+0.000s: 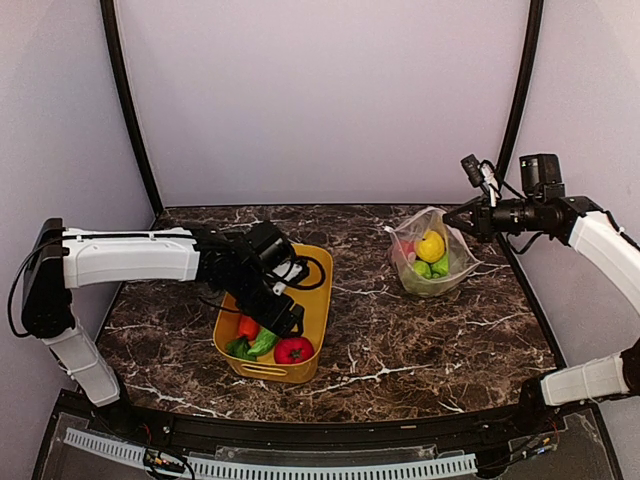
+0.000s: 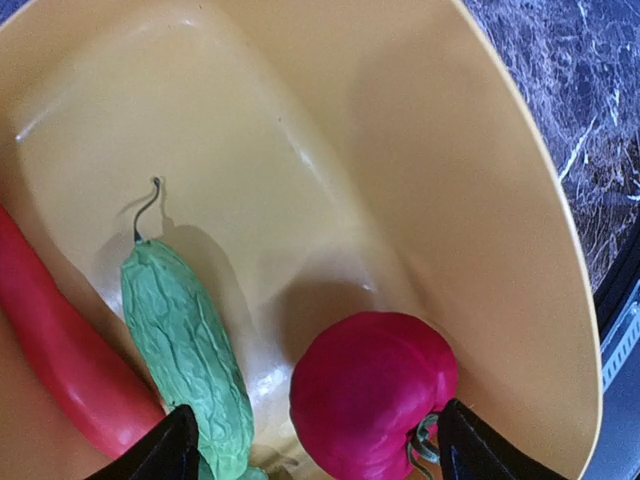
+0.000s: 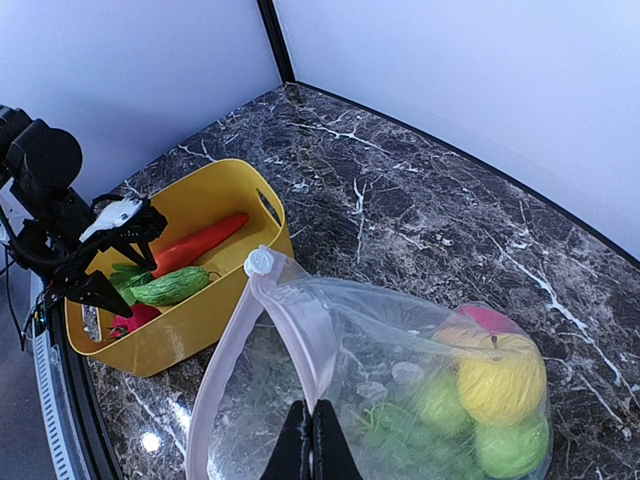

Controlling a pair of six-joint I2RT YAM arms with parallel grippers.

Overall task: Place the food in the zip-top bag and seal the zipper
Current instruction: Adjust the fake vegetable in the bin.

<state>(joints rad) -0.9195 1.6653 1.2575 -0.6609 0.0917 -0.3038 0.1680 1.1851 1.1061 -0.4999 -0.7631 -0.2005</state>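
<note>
Bases of my two arms sit at the near edge of a dark marble table [image 1: 400, 345]. Closest in, on the left, a yellow tub [image 1: 318, 300] holds three toys: a red fruit [image 1: 293, 350] at its near end, a green cucumber [image 1: 262, 343] beside it, and a carrot [image 1: 248, 326] just beyond. My left gripper [image 1: 285, 315] hangs low over that near end with its fingers spread wide. From its wrist view the red fruit sits between the fingertips and the cucumber lies just by one of them, though I cannot tell whether anything touches. Farther back and to the right, well apart from the tub, the bag [image 1: 432, 262] stands slumped on the table with its mouth up. Inside it I see a lemon [image 1: 431, 245] on top, green pieces [image 1: 430, 268] beneath, and a pink-red piece [image 1: 405, 248] beside the lemon. My right gripper [image 1: 455, 220] reaches in from the right, its fingers pinched tight on the bag's upper edge. In the right wrist view the zipper [image 3: 300, 340] gapes in an unsealed loop, with a white slider [image 3: 258, 262] at its far end. Beyond all this rises a plain pale wall [image 1: 320, 90].
</note>
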